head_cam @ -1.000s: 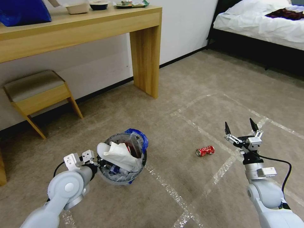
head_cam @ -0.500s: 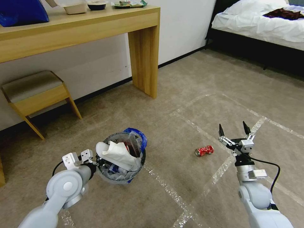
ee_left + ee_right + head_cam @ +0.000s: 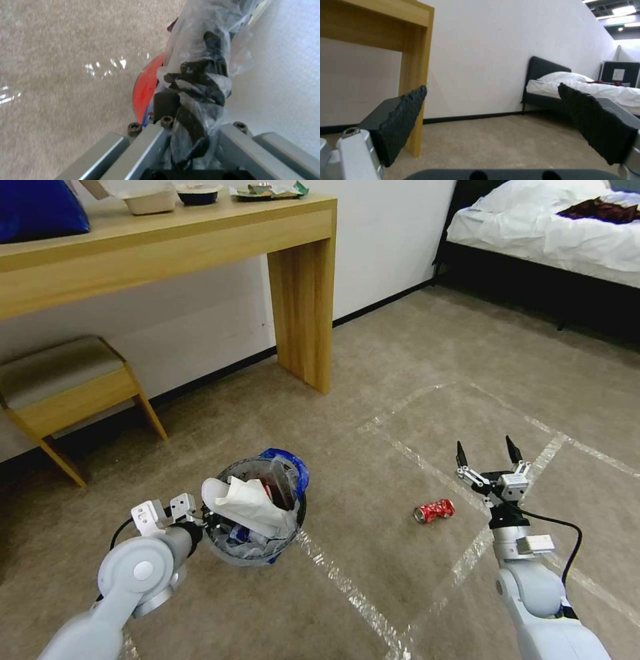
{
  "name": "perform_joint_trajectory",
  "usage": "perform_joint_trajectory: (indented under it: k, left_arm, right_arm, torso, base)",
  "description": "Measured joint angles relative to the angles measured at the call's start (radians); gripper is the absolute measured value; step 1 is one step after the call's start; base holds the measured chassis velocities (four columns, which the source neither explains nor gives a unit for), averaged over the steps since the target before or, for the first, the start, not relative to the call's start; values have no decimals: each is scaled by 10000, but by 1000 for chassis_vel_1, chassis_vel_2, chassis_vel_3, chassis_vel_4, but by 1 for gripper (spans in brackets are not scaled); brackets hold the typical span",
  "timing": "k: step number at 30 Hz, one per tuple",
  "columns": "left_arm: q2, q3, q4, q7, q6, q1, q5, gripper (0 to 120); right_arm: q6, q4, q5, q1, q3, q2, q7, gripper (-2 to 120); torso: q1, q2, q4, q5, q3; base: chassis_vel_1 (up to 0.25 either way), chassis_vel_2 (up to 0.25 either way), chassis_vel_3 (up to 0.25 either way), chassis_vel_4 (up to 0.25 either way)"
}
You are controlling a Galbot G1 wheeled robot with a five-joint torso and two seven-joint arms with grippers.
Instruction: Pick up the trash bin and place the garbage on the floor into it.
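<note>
Small round trash bin (image 3: 257,513) w/ clear printed plastic liner, stuffed w/ white tissues (image 3: 248,503), held at its rim by left gripper (image 3: 203,527) over beige short-pile carpet floor (image 3: 373,447).
Left fingers (image 3: 165,103) clamped on rim + bunched liner. Crushed red drink can (image 3: 434,510) lies on carpet btwn bin & right gripper (image 3: 485,452), near pale tape lines (image 3: 347,590); right gripper hovers just beside can, fingers (image 3: 400,117) spread wide, holding nothing. Wooden desk (image 3: 200,240) & stool (image 3: 67,387) behind.

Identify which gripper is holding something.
The left gripper: it is clamped on the trash bin rim, while the right gripper hangs open, empty, above the carpet.
</note>
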Motion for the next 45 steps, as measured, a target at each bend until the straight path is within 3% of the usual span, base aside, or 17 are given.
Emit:
perform_joint_trajectory:
  k: [20, 31, 40, 45]
  left_arm:
    - [-39, 50, 132, 26, 27, -116, 14, 0]
    - [-80, 55, 211, 52, 36, -139, 110, 0]
    - [-70, -18, 25, 67, 55, 35, 122, 0]
    - [-14, -84, -70, 63, 74, 144, 91, 0]
  right_arm:
    - [32, -271, 125, 262, -153, -40, -46, 100]
    - [468, -869, 71, 674, -280, -197, -251, 100]
    - [470, -1300, -389, 739, -67, -1330, -1099, 100]
    - [481, -2079, -564, 984, -113, -2749, -2104, 100]
  torso:
    - [1, -1, 1, 1, -1]
    - [3, -3, 2, 2, 1]
    - [0, -2, 1, 2, -2]
    - [-1, -1, 0, 4, -2]
  base:
    - [-164, 165, 170, -170]
    - [-101, 103, 96, -93]
    - [0, 0, 0, 0]
    - [0, 0, 0, 0]
